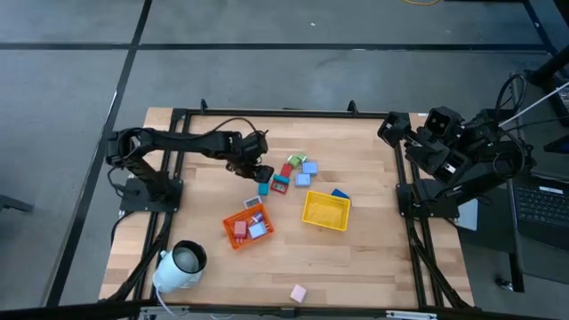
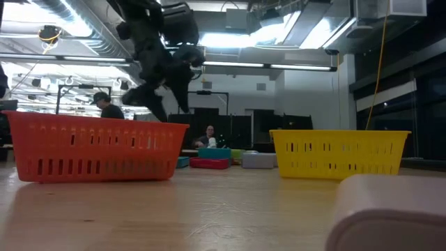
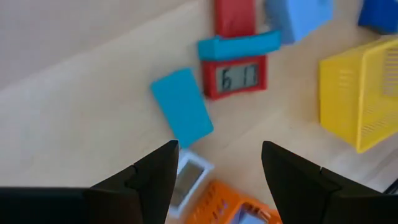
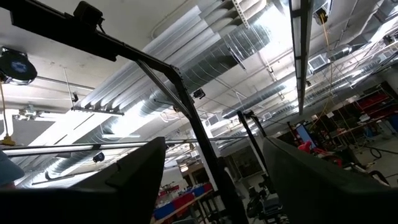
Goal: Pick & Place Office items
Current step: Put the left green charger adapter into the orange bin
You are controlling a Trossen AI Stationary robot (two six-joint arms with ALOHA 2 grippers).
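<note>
the likeliest next pick, judging by where the working arm points, is in the cluster around the red pieces, beyond the light blue flat piece [image 3: 182,107] lying on the bare wood of the table [image 1: 356,253]. the light blue piece sits just ahead of the left gripper [image 3: 217,163], a little off toward one finger, not centred between the tips. its long axis runs slantwise to the line between the fingertips. the left gripper hangs above it with fingers apart and nothing between them. this arm is far the nearer; the right gripper [image 4: 214,180] is parked up at the far right edge of the table, well apart from every piece, pointing at the ceiling, its fingers also spread and empty.

just beyond the light blue piece lies a red piece with a small display [image 3: 236,76]; its screen shows digits that read roughly as "61", though i would not swear to them. a blue bar [image 3: 239,45] lies across its top edge, touching it, and another red piece [image 3: 235,15] and a paler blue block [image 3: 298,15] lie beyond.

close under the gripper, on the near side, is the orange tray [image 1: 247,226], already holding a few pieces, with a white framed piece [image 3: 189,180] just beside its rim. the yellow tray [image 1: 325,211] stands off to the side.
</note>
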